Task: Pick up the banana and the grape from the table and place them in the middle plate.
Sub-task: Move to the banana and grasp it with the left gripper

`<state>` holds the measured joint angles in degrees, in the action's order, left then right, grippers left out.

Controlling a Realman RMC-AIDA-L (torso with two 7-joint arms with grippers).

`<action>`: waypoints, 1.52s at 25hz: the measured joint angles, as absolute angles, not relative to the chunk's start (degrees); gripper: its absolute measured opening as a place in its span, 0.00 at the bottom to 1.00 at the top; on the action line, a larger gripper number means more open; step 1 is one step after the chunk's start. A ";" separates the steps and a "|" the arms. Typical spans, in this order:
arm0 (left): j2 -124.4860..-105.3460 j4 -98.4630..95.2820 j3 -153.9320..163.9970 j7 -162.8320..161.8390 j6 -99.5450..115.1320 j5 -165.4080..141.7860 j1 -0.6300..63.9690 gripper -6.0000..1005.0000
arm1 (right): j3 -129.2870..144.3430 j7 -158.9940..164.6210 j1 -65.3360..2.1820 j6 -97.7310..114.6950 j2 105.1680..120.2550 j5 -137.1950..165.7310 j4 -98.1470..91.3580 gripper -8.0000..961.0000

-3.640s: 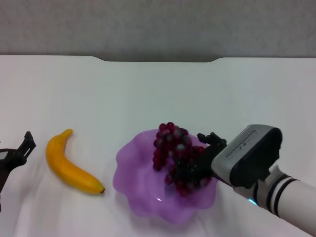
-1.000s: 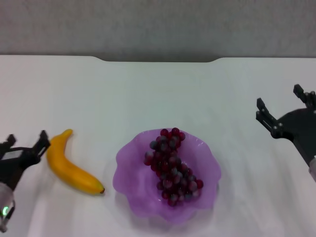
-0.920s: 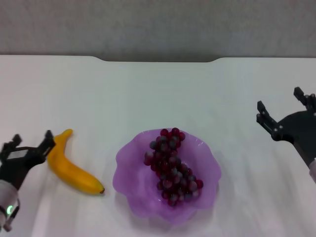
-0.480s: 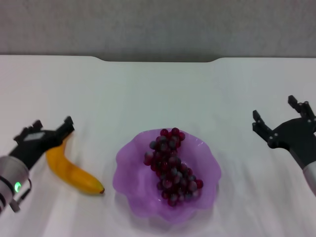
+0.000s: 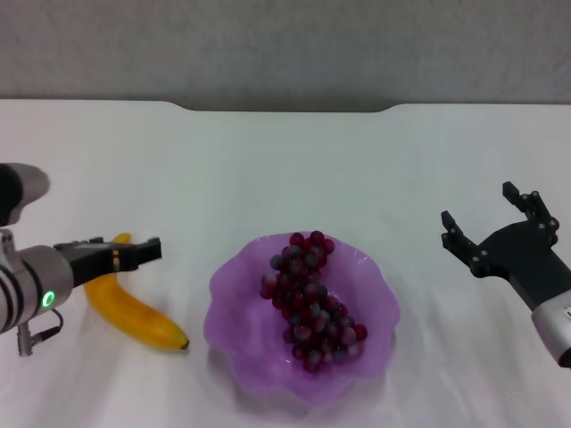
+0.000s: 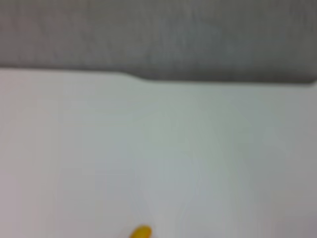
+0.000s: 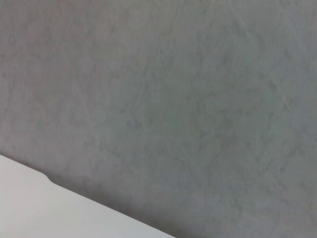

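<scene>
Grapes [image 5: 309, 299] lie heaped inside my middle plate [image 5: 234, 312], which sits at 6 o'clock on the white surface [image 5: 285, 169]. At about 8 o'clock the banana [image 5: 134, 309] lies flat on the surface, apart from the plate. My left pincer [image 5: 134, 253] reaches across the banana's far end; it stands wide open. My left wrist camera catches only the banana's tip [image 6: 140, 232]. At 3 o'clock my right pincer [image 5: 489, 223] hangs with its fingers spread wide, holding nothing.
</scene>
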<state>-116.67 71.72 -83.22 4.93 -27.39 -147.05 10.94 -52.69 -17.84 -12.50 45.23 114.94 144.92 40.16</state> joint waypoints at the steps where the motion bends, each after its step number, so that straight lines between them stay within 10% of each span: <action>1: -116.72 71.63 -83.65 4.91 -29.15 -147.55 11.60 0.90 | -52.65 -17.84 -12.58 45.10 114.95 144.94 40.14 0.94; 38: -116.99 63.97 -85.23 -21.10 -44.51 -164.49 22.03 0.89 | -52.02 -17.84 -12.83 44.21 114.96 144.93 39.29 0.94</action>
<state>-116.99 63.97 -85.23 -21.10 -44.51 -164.49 22.03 -52.02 -17.84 -12.83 44.21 114.96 144.93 39.29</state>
